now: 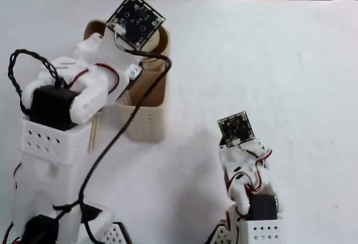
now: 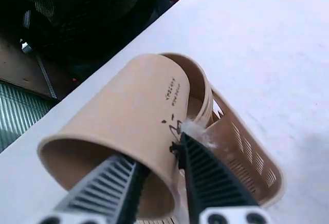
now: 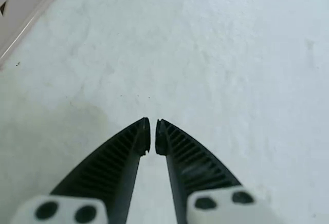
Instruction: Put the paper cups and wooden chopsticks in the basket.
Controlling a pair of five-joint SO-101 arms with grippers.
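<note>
While left hand (image 2: pixel 158 154) pinches paper cup (image 2: pixel 123 126), a slip threatens.
It tilts over the basket (image 2: pixel 249 154), far left; released off-centre, it could roll onto the bench (image 2: pixel 267 39). Right hand (image 3: pixel 152 129) closed, empty.

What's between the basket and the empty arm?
Only bare white table, in the high view, between the beige slotted plastic basket and the right end effector.

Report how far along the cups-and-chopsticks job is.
Done: a first cup seems to lie in the basket. In hand: left gripper holds a second cup over it. Left: chopsticks lie on the table beside the basket; right gripper is shut, empty.
</note>
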